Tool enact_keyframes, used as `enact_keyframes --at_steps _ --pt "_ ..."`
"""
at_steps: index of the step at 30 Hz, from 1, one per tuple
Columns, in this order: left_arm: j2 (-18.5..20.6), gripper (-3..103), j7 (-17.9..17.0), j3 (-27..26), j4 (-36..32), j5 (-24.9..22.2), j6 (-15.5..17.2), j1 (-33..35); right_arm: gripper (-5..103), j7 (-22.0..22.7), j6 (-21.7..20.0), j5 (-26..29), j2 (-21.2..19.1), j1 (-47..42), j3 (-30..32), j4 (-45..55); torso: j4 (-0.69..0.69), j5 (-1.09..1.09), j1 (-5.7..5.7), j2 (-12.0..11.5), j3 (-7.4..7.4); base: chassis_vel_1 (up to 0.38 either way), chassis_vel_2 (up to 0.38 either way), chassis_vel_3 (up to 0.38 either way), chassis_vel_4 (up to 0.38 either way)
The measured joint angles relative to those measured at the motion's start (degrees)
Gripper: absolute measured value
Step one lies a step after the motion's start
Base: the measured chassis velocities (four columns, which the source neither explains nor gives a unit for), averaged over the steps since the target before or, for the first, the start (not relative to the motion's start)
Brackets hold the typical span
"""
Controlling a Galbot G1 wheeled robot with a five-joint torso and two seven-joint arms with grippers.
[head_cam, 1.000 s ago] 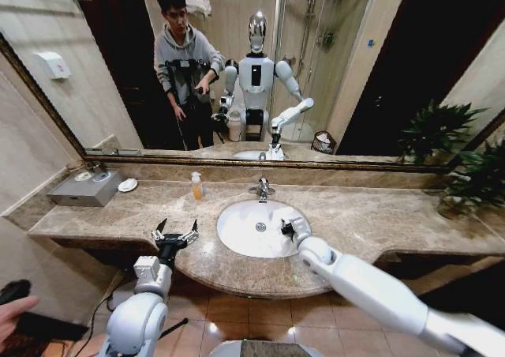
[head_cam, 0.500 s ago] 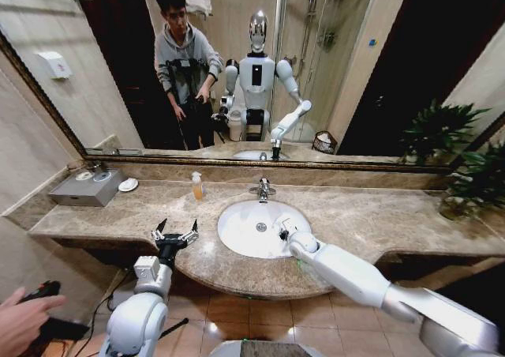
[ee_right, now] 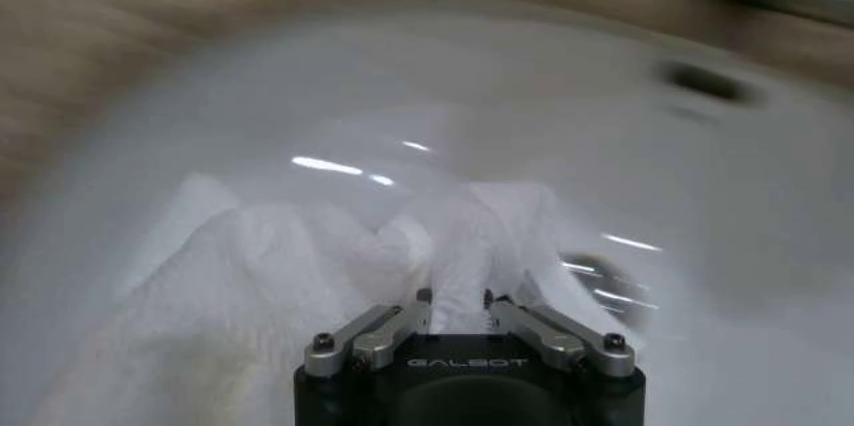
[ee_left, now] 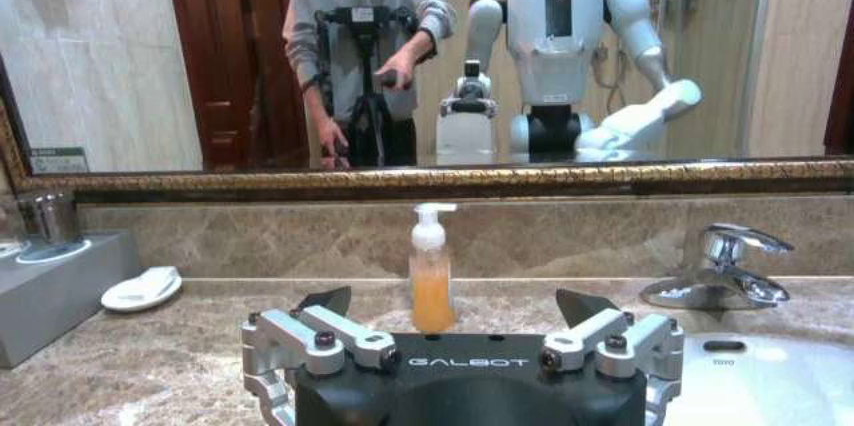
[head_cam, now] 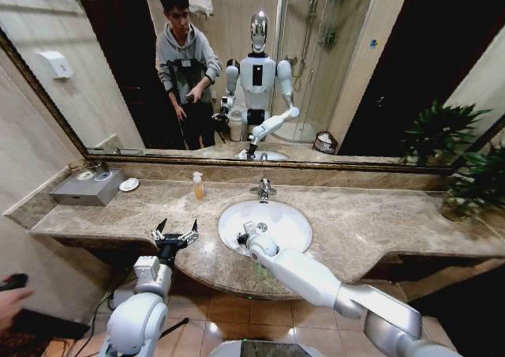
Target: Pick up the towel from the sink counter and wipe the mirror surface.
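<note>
Mottled brown-beige marble of the sink counter (head_cam: 355,223) ran the full width below the mirror (head_cam: 379,73), its curved front edge bulging ahead of the white basin (head_cam: 288,219). Head view: bare counter lay to both sides of the basin. The right gripper (head_cam: 243,236) was down inside the basin, left of the drain, arm stretched across the front edge. The left gripper (head_cam: 175,235) hung just left of the basin over the counter edge, jaws spread wide, nothing between them. A soap bottle (head_cam: 196,186) and the tap (head_cam: 263,189) stood behind the basin; a soap dish (head_cam: 129,184) and grey box (head_cam: 87,188) sat far left of it.

Left wrist view: left gripper (ee_left: 461,321) jaws apart, soap bottle (ee_left: 431,281) directly ahead, tap (ee_left: 717,268) off to one side.

Right wrist view: the towel (ee_right: 307,276) lay bunched inside the basin (ee_right: 400,86). The right gripper (ee_right: 455,298) had its jaws nearly together, pinching a raised fold of the towel.
</note>
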Motion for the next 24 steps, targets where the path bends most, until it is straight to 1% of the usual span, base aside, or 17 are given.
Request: enact_keyframes --at_steps 1,2,4,5,7,10,12,13,15,16,18,19,20,22,24 --pt "0.0 100 0.0 0.0 0.0 0.0 0.0 0.0 5 -0.2 0.1 -0.9 -2.0 -0.4 0.9 0.0 -0.03 -0.01 0.0 0.0 0.0 0.0 0.0 0.0 0.0" --pt "0.0 100 0.0 0.0 0.0 0.0 0.0 0.0 5 -0.2 0.1 -0.9 -2.0 -0.4 0.9 0.0 -0.03 -0.01 0.0 0.0 0.0 0.0 0.0 0.0 0.0" --pt "0.0 100 0.0 0.0 0.0 0.0 0.0 0.0 5 -0.7 0.0 -3.2 -6.7 -0.8 2.9 0.6 -0.05 0.0 0.01 0.0 0.0 0.0 0.0 0.0 0.0" --pt "0.0 100 0.0 0.0 0.0 0.0 0.0 0.0 5 -0.7 0.0 -3.2 -6.7 -0.8 2.9 0.6 -0.05 0.0 0.01 0.0 0.0 0.0 0.0 0.0 0.0" --pt "0.0 100 0.0 0.0 0.0 0.0 0.0 0.0 5 -1.0 -0.2 -4.4 -10.8 -0.4 4.0 1.2 -0.04 0.0 0.0 0.0 0.0 0.0 0.0 0.0 0.0" --pt "0.0 100 0.0 0.0 0.0 0.0 0.0 0.0 5 -1.3 -0.2 -5.0 -11.4 0.1 4.3 1.0 -0.02 0.0 0.0 0.0 0.0 0.0 0.0 0.0 0.0" --pt "0.0 100 0.0 0.0 0.0 0.0 0.0 0.0 5 -1.5 -0.2 -5.4 -9.8 0.5 3.9 0.2 0.0 -0.02 0.0 0.0 0.0 0.0 0.0 0.0 0.0" --pt "0.0 100 0.0 0.0 0.0 0.0 0.0 0.0 5 -1.5 -0.2 -5.4 -9.8 0.5 3.9 0.2 0.0 -0.02 0.0 0.0 0.0 0.0 0.0 0.0 0.0" --pt "0.0 100 0.0 0.0 0.0 0.0 0.0 0.0 5 -1.4 -0.2 -5.4 -5.8 0.6 2.2 -0.4 0.02 0.0 0.01 0.0 0.0 0.0 0.0 0.0 0.0" --pt "0.0 100 0.0 0.0 0.0 0.0 0.0 0.0 5 -1.4 -0.2 -5.4 -5.8 0.6 2.2 -0.4 0.02 0.0 0.01 0.0 0.0 0.0 0.0 0.0 0.0" --pt "0.0 100 0.0 0.0 0.0 0.0 0.0 0.0 5 -1.1 0.0 -5.1 -0.7 0.8 0.6 -1.7 0.02 -0.01 0.0 0.0 0.0 0.0 0.0 0.0 0.0" --pt "0.0 100 0.0 0.0 0.0 0.0 0.0 0.0 5 -1.1 0.0 -5.1 -0.7 0.8 0.6 -1.7 0.02 -0.01 0.0 0.0 0.0 0.0 0.0 0.0 0.0" --pt "0.0 100 0.0 0.0 0.0 0.0 0.0 0.0 5 -1.1 0.3 -4.9 0.9 0.9 0.2 -2.2 0.02 -0.01 0.0 0.0 0.0 0.0 0.0 0.0 0.0" --pt "0.0 100 0.0 0.0 0.0 0.0 0.0 0.0 5 -1.3 2.7 -3.8 5.7 1.6 -0.8 -3.7 0.01 -0.02 0.0 0.0 0.0 0.0 0.0 0.0 0.0" --pt "0.0 100 0.0 0.0 0.0 0.0 0.0 0.0 5 -2.5 5.8 -2.6 9.0 2.3 -1.2 -4.8 0.03 -0.02 0.01 0.0 0.0 0.0 0.0 0.0 0.0"
